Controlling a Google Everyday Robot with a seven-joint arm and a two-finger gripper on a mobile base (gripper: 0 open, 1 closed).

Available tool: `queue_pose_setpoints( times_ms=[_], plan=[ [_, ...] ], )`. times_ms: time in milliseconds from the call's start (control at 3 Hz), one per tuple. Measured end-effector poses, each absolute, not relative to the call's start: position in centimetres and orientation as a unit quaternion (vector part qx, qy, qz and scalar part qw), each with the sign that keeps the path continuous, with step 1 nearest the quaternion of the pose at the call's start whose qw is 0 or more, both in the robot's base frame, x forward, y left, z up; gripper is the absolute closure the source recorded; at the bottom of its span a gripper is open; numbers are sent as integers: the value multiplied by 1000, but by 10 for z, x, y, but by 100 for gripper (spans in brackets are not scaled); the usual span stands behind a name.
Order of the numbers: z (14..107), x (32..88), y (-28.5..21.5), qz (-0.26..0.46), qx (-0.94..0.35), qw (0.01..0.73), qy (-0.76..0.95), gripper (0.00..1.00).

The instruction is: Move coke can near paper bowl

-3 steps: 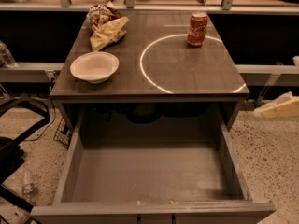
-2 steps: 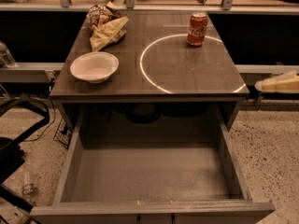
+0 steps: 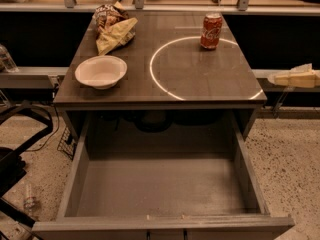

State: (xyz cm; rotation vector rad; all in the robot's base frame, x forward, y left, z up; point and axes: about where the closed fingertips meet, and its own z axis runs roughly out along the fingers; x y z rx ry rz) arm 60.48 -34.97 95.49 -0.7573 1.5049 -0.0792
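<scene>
Coke can [image 3: 211, 31]: upright at the far right of the worktop [image 3: 200, 79], on the far arc of a white ring [image 3: 151, 73] marked there; well apart from the paper bowl.
Paper bowl [image 3: 101, 72]: mouth up near the front left corner of the worktop, apparently empty.
Gripper [image 3: 295, 77]: mine, off the right side of the worktop at the edge of the view, well apart from the can. It holds neither can nor bowl, and I cannot tell how far open it is.
Risk, tipping: the can is tall and narrow, so a sideways brush as I come in from the right would likely knock it over or roll it off the far edge.
Risk, slipping: a grasp too near the silver top could let the can tilt as I carry it.
Risk, bowl: the bowl looks light, so setting the can down against its rim could push it toward the front left edge.
Risk, drawer: the open drawer [image 3: 165, 184] lies below the front edge, and a can dropped there would fall in.
Around: one chip bag lies at the far left, just behind the bowl.
In the way: the path across the ring between can and bowl looks bare. The bag narrows the room behind the bowl, so the bowl's right side seems the safer spot.
</scene>
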Motion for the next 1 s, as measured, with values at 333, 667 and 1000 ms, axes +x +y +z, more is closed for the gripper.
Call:
queue_pose_setpoints(
  times_ms=[333, 667, 1000],
  plan=[
    [951, 625, -341, 14, -319, 670, 670, 0],
    [948, 671, -320, 74, -295, 674, 673, 0],
    [944, 729, -287, 132, -288, 670, 671, 0]
  ],
)
